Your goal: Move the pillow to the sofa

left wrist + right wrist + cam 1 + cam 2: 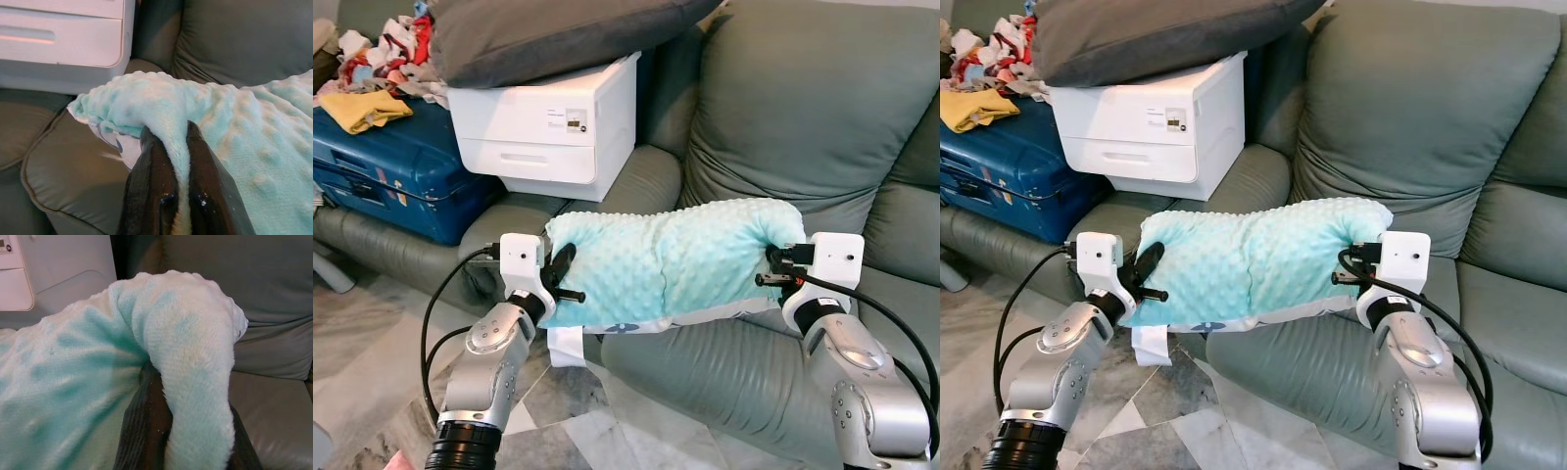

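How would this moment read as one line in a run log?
object: mint-green dotted plush pillow | left gripper: pinching its left end | right gripper: gripping its right end | position: held over grey-green leather sofa | status: not released

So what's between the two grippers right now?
The mint pillow spans between left gripper and right gripper, each pinching one end above the sofa, seen from the head views.

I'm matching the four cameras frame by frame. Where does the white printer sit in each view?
Left eye: white printer upper left, on the sofa behind the pillow.
Right eye: upper left, same spot.
Left wrist: along one edge, beyond the pillow.
Right wrist: a corner piece past the pillow.
Shared landmark: the turquoise pillow held by both grippers.
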Available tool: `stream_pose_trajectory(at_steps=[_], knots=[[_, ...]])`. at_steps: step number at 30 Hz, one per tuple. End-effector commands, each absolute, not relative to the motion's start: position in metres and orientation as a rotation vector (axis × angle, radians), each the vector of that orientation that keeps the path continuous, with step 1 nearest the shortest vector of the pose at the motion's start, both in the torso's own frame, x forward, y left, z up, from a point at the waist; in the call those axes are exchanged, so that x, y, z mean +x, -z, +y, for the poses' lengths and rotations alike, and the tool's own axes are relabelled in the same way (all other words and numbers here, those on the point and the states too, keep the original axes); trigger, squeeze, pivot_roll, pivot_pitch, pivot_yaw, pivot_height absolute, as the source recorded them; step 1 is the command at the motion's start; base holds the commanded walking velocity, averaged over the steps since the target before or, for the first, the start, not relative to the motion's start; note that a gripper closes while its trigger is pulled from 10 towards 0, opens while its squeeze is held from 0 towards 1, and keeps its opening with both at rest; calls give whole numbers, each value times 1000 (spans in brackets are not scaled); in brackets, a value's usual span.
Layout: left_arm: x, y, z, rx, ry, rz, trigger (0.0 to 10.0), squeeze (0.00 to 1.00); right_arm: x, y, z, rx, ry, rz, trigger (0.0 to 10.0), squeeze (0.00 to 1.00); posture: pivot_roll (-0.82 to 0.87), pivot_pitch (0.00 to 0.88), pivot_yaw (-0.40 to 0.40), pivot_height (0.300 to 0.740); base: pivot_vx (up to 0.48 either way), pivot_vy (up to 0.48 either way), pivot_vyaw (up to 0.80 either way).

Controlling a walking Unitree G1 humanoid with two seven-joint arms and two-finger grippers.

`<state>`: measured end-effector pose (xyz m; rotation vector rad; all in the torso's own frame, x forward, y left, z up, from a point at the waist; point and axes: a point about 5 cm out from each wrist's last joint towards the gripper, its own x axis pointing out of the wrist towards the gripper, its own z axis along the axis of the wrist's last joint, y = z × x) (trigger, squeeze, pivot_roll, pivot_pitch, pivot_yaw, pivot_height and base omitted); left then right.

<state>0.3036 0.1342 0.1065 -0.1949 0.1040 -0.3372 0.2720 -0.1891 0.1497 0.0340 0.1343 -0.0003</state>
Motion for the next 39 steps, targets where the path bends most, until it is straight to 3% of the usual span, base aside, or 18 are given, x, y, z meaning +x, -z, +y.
stream_pose_trajectory(at_steps=[1, 8, 39], knots=[[304, -108, 136, -198, 344, 102, 10000, 0, 274, -157, -186, 34, -18, 110, 10000, 0, -118, 0, 52, 740, 0, 0, -725], [301, -107, 129, -215, 371, 96, 10000, 0, 274, -159, -187, 24, -20, 108, 10000, 0, -123, 0, 45, 740, 0, 0, -725], [298, -103, 127, -223, 392, 114, 10000, 0, 274, -160, -184, 26, -28, 107, 10000, 0, -124, 0, 43, 740, 271, 0, -678]])
